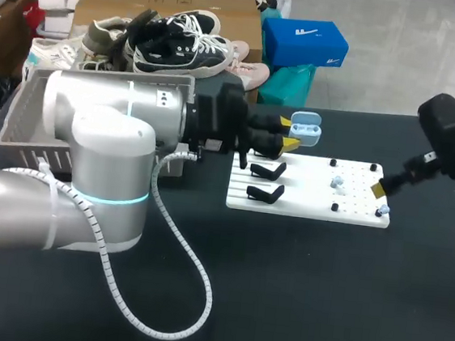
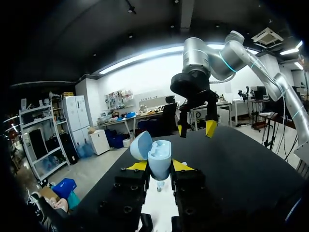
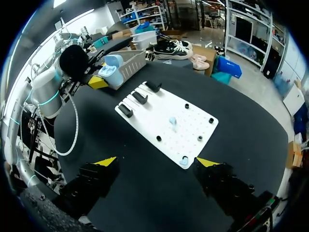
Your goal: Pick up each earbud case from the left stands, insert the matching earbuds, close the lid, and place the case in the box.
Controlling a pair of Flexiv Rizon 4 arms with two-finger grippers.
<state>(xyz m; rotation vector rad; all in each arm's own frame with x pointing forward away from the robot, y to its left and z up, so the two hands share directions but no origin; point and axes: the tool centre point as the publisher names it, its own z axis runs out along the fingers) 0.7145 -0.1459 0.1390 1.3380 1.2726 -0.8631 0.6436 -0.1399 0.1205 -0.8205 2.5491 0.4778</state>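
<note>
My right gripper point(image 3: 157, 162) hangs wide open and empty at the near edge of the white board point(image 3: 154, 111), with one earbud point(image 3: 183, 161) just ahead of it, closer to one fingertip, and a second earbud point(image 3: 173, 121) farther out mid-board. Past the black stands point(image 3: 140, 96), my left gripper point(image 2: 159, 166) is clamped on the earbud case point(image 2: 160, 152), lid open; the right arm is the nearer to the earbuds, I judge

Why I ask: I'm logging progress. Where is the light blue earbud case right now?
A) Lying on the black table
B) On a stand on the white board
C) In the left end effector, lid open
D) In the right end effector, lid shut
C: the case sits with its lid open, pinched from both sides by the yellow-tipped fingers of the left end effector.
</note>
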